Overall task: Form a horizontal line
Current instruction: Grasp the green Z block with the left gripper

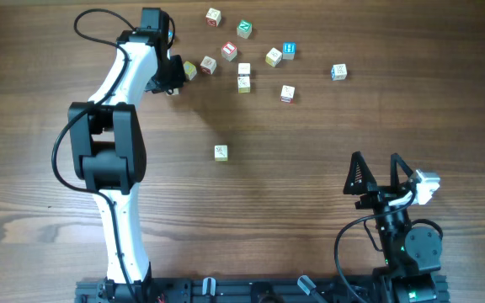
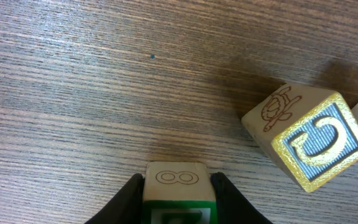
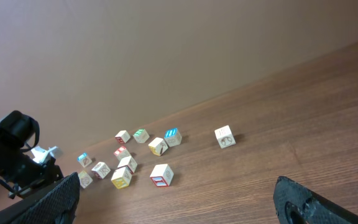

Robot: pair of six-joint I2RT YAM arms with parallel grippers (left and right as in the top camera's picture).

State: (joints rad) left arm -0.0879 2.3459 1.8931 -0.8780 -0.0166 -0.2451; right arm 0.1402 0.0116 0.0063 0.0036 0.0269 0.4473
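My left gripper (image 1: 173, 82) is at the far left of the table and is shut on a small wooden cube (image 2: 174, 183) with a cream top and a green face bearing a white letter. The cube rests low on the wood. A cube with a yellow-framed blue C face (image 2: 309, 140) lies just right of it, apart; it also shows in the overhead view (image 1: 190, 70). No straight row shows: the other cubes lie scattered at the far side. My right gripper (image 1: 375, 178) is open and empty at the front right; it also shows in the right wrist view (image 3: 179, 205).
Several loose cubes lie scattered at the back: a green-faced one (image 1: 244, 29), a red one (image 1: 230, 50), a blue one (image 1: 290, 50), another blue one (image 1: 338, 72) farthest right. One cream cube (image 1: 221, 152) lies alone mid-table. The cluster shows in the right wrist view (image 3: 127, 163).
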